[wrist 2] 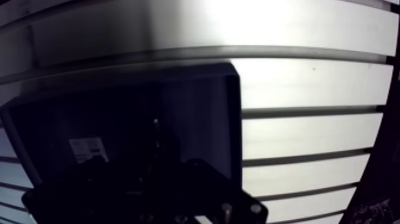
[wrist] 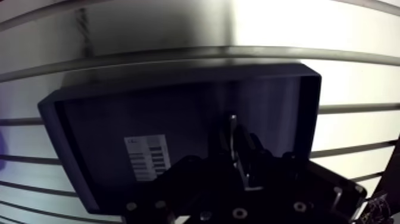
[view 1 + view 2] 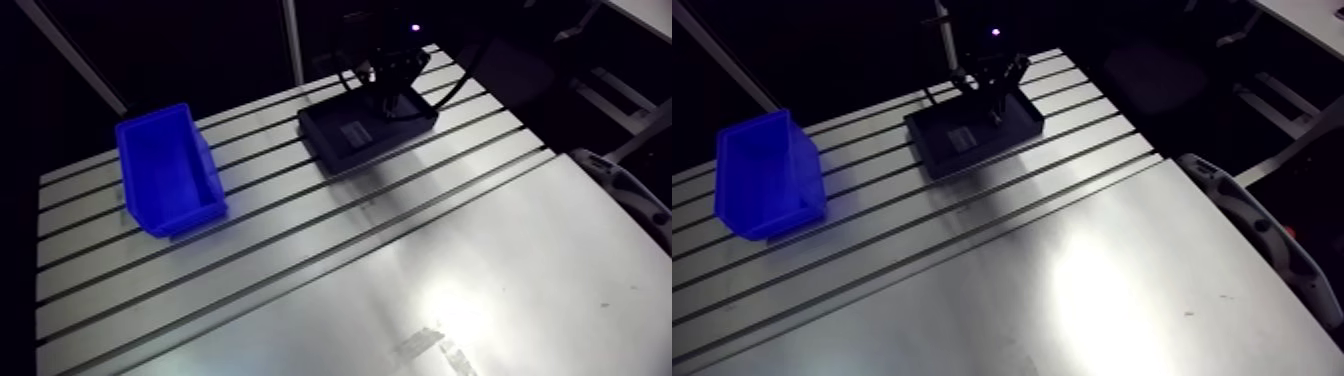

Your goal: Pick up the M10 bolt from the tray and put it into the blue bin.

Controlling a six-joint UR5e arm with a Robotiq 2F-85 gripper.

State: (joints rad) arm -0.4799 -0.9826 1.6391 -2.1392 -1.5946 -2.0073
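A blue bin of glossy plastic sits on the left part of the slotted aluminium table. It is open-topped with a sloped front, and it rests across several of the dark grooves. It is well apart from everything else, with bare ribbed metal between it and the tray.

Further right lies a black tray, a shallow matt rectangle with rounded corners and a low raised wall. A white printed label is stuck to its floor.

The gripper hangs directly over the right half of the tray, its dark body hiding much of the floor there. A thin, pale metallic sliver shows at its tip. I cannot tell whether this is the M10 bolt, or whether the jaws are apart or closed on it.

In front of the tray, the grooves give way to a smooth, shiny plate.
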